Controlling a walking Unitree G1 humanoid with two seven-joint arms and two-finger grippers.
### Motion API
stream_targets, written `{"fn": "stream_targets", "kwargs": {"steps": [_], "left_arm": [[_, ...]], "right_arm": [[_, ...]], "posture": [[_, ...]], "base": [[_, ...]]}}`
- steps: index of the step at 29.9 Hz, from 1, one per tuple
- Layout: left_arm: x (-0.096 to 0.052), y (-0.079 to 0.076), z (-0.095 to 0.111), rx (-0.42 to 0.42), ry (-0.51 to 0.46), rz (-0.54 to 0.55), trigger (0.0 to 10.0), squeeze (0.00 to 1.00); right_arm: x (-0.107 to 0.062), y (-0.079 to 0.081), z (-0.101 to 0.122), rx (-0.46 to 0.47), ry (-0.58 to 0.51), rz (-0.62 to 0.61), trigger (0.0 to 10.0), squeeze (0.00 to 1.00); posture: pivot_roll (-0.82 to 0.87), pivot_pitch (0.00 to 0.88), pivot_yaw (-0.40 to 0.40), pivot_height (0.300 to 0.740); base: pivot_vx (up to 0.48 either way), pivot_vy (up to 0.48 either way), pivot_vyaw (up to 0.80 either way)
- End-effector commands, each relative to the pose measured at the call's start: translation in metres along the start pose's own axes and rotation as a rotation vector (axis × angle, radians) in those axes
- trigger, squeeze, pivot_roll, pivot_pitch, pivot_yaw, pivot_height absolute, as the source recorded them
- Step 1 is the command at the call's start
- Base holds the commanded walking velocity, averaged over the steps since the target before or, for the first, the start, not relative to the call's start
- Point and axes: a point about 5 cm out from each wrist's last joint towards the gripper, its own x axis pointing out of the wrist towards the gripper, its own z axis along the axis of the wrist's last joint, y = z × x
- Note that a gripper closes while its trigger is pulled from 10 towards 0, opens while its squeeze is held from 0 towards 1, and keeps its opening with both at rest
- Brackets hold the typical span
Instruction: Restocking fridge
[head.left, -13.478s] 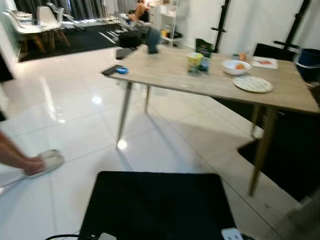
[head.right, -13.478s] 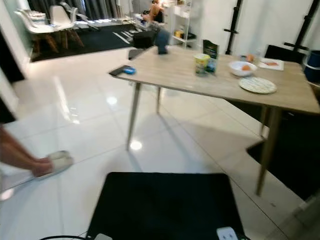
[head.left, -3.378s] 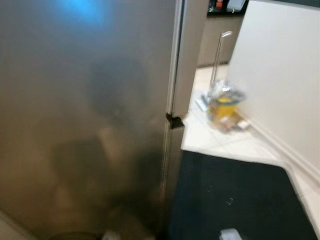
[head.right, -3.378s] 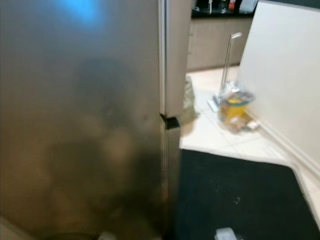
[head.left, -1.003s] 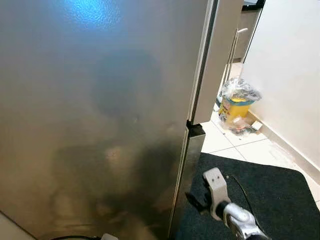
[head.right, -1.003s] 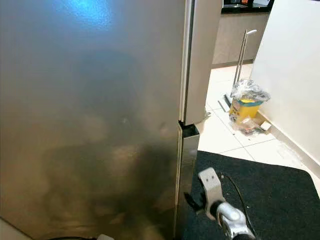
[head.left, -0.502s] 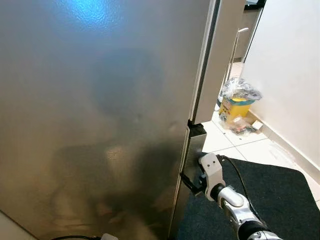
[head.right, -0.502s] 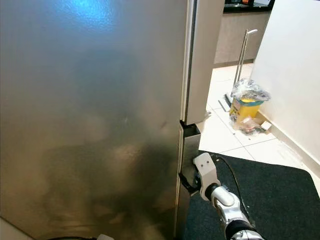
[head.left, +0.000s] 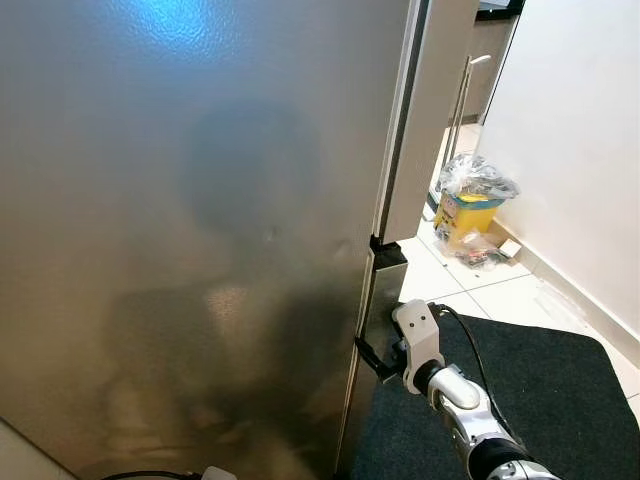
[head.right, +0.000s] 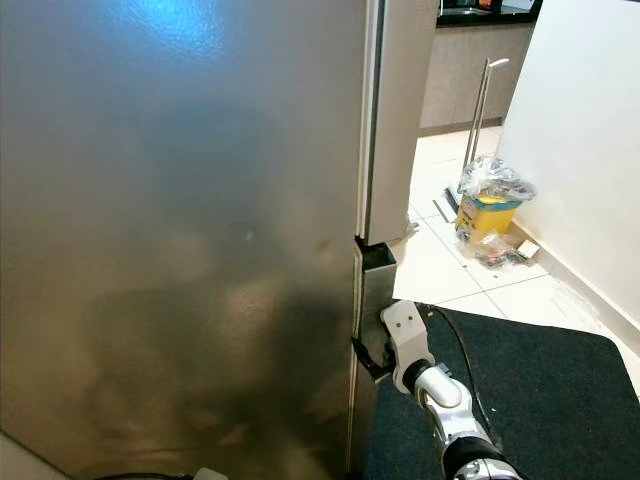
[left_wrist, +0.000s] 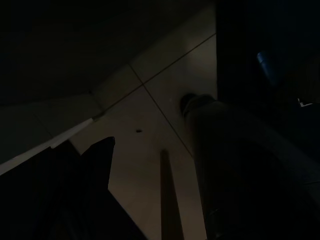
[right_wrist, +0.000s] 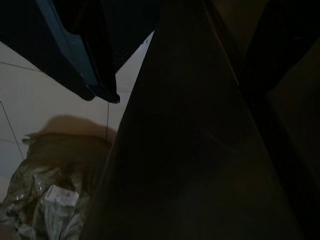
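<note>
A tall stainless-steel fridge (head.left: 200, 200) stands close in front of me, its doors closed. A narrow gap (head.left: 378, 248) marks where the upper door meets the lower one. My right gripper (head.left: 368, 356) is at the right edge of the lower door, just below that gap. In the right wrist view its black fingers (right_wrist: 75, 50) stand apart, open, with the fridge's metal edge (right_wrist: 190, 150) between them. The left arm hangs idle over pale floor tiles (left_wrist: 165, 100) in a very dark wrist view.
A dark mat (head.left: 540, 380) covers the floor to the fridge's right. Beyond it, a clear plastic bag with a yellow container (head.left: 470, 200) sits on white tiles beside a metal pole (head.left: 462, 95). A white wall (head.left: 580, 130) closes the right side.
My right arm has come up and moved left, from above the mat to the fridge's lower door edge. Earlier the camera faced a dining table, then turned to the fridge.
</note>
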Motion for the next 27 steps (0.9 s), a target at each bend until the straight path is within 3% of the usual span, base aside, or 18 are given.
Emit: {"fn": "stream_targets", "kwargs": {"steps": [1,10,14,27], "left_arm": [[-0.002,-0.003,-0.013,-0.004,0.049,-0.010,10.0,0.00],[-0.001,-0.004,-0.013,-0.006,0.049,-0.012,10.0,0.00],[-0.001,-0.004,-0.013,-0.005,0.049,-0.012,10.0,0.00],[-0.002,-0.004,-0.014,-0.005,0.050,-0.011,10.0,0.00]], "right_arm": [[0.019,-0.004,0.053,-0.058,-0.231,-0.011,10.0,0.00],[0.021,-0.020,0.070,-0.084,-0.278,-0.129,10.0,0.00],[0.017,-0.031,0.068,-0.080,-0.260,-0.206,10.0,0.00],[0.011,-0.039,0.057,-0.068,-0.220,-0.284,10.0,0.00]], "posture": [[-0.04,0.005,-0.001,0.740],[-0.04,0.007,-0.003,0.740],[-0.04,0.007,-0.002,0.740],[-0.04,0.009,-0.001,0.740]], "base": [[0.000,0.000,0.00],[0.000,0.000,0.00],[0.000,0.000,0.00],[0.000,0.000,0.00]]}}
